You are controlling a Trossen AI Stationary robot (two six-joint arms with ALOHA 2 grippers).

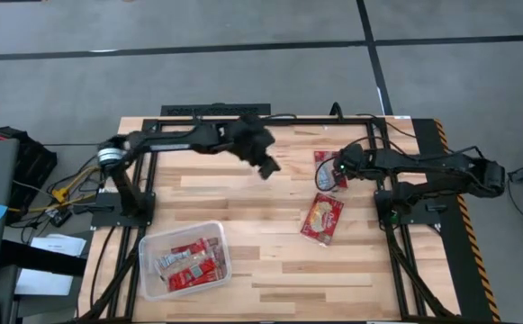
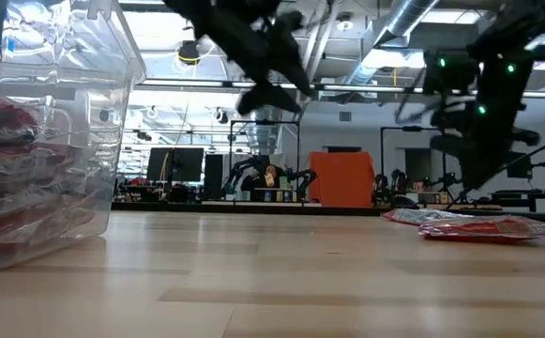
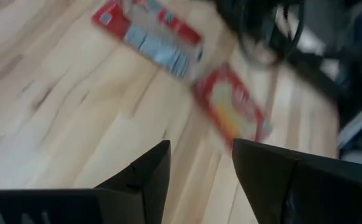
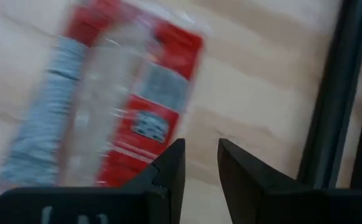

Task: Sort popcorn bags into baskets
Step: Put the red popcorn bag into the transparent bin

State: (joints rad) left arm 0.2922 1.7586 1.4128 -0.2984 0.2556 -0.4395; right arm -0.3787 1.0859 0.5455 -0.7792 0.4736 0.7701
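Observation:
Two red popcorn bags lie flat on the right half of the table. One shows its blue-grey back panel. The other shows its yellow picture. My right gripper hovers over the edge of the blue-grey one, fingers a little apart and empty. My left gripper is open and empty, held high over the table's middle, left of both bags. The clear tub stands near the front left and holds several red bags.
Black frame rails run beside the right arm's base, close to the bags. Bare wood stretches between the tub and the loose bags. Cables and boxes sit off the table's left edge.

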